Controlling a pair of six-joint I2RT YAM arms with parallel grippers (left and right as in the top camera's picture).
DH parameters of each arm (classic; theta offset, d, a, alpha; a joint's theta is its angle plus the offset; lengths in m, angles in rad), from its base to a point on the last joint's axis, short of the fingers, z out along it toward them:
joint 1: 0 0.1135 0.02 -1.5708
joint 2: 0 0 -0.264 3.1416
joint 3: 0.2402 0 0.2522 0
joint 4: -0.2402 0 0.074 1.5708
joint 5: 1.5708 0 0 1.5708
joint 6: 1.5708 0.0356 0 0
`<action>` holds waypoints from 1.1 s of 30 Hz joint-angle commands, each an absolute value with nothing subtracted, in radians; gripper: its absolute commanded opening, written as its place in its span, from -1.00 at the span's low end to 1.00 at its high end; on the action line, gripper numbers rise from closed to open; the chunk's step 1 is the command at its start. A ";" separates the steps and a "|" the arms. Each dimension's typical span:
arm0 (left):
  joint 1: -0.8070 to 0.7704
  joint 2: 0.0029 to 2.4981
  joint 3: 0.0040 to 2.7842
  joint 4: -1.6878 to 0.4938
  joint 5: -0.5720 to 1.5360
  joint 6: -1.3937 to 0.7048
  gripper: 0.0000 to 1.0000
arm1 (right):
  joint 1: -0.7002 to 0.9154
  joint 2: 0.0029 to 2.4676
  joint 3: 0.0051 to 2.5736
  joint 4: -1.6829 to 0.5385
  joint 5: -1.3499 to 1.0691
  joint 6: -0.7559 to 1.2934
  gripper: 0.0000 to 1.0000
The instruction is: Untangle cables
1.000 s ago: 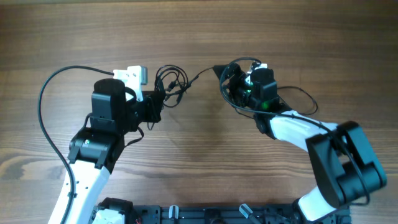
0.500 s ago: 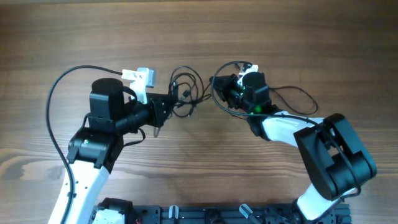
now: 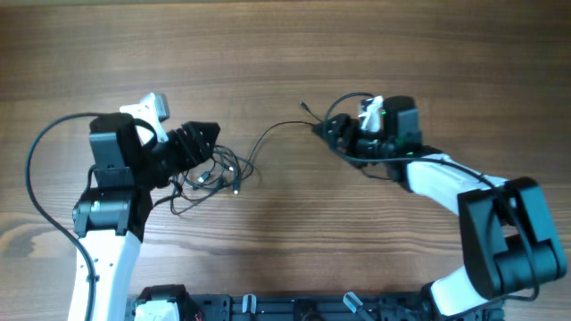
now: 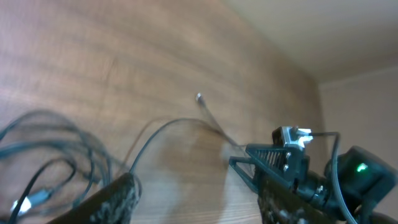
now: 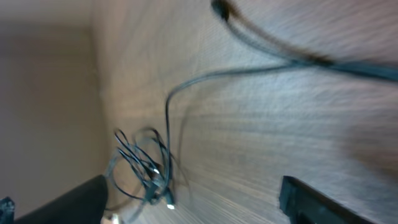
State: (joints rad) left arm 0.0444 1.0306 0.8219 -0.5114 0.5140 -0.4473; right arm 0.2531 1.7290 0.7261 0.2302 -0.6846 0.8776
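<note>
My left end effector (image 3: 210, 145) stands open, fingers spread with nothing between them, right beside the loose tangle of the cables (image 3: 212, 176) lying on the tabletop (image 3: 285, 53). One strand (image 3: 268, 135) arcs from the tangle toward my right end effector (image 3: 323, 131), which is wide open too and holds nothing. A small plug (image 3: 303, 106) lies just beside its tips.

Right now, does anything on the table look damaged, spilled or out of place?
Nothing damaged or spilled. The cables lie in a loose tangle beside the left gripper, with one strand stretched across to the right gripper, its plug end lying free on the table.
</note>
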 commanded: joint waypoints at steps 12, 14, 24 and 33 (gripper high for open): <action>-0.037 1.656 0.823 -0.384 0.181 -0.846 0.42 | 0.315 1.715 0.725 0.222 -0.682 0.828 0.99; -0.038 1.730 0.823 -0.282 0.181 -0.846 -0.27 | 0.331 1.715 0.725 0.231 -0.721 0.785 1.00; -0.037 1.740 0.823 -0.215 0.296 -0.786 -0.92 | 0.561 1.856 0.725 0.537 -0.329 1.139 0.99; -0.038 1.321 0.823 -0.365 0.386 -0.710 -0.92 | 0.678 2.008 0.726 0.686 -0.321 1.347 0.79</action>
